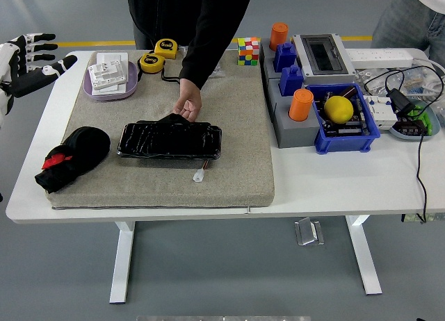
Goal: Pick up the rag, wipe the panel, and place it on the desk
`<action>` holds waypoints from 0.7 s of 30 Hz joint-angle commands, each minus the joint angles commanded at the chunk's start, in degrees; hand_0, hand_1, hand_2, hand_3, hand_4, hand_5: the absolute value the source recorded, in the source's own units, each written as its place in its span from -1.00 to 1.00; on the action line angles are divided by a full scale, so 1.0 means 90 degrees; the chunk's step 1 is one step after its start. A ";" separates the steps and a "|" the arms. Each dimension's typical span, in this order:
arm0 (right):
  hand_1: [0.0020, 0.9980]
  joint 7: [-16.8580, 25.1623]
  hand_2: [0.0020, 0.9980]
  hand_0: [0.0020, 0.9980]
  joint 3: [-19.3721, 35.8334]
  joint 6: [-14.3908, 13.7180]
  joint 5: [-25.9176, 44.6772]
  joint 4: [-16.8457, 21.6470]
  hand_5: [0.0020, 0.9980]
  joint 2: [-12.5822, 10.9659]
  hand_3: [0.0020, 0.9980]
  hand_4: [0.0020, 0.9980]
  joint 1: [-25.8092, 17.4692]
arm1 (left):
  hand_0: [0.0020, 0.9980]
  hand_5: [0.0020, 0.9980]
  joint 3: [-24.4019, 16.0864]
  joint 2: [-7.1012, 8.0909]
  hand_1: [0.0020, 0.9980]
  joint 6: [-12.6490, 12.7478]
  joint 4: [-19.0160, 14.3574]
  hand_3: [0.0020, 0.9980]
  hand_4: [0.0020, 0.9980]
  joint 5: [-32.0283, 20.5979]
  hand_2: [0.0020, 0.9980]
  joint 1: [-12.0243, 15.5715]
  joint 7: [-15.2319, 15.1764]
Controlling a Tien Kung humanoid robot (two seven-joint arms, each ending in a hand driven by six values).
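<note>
Fingers (38, 53) of my left hand (24, 60) are spreading wide and holding nothing, hovering beyond the far left corner of the grey mat (236, 168), off the table (334, 182). On that mat's left edge the black rag (73, 154) is lying. At the mat's middle the panel (169, 140) is resting, with a person's hand (188, 105) touching its far edge.

I'm looking at a lab or workshop: a white height-adjustable table (334, 189) on a grey floor with a yellow line (90, 43), carrying 2 tape measures (158, 54), a blue parts bin (345, 119), a breaker box (324, 55), a power strip (379, 56) and loose cables (410, 99).
</note>
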 joint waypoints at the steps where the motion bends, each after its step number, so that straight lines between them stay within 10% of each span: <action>1: 0.15 -0.0004 0.41 0.53 -0.0008 -0.0002 -0.0006 0.0001 0.10 0.0004 0.20 1.00 0.0007 | 0.11 -0.12 0.0005 0.0007 0.44 -0.0004 0.0000 0.54 0.87 0.0017 0.52 0.0005 0.0005; 21: 0.15 -0.0018 0.41 0.52 -0.0023 -0.0005 -0.0053 0.0022 0.10 0.0021 0.21 1.00 0.0030 | 0.12 -0.15 -0.0059 0.0021 0.44 -0.0034 0.0093 0.54 0.85 0.0112 0.52 0.0170 0.0045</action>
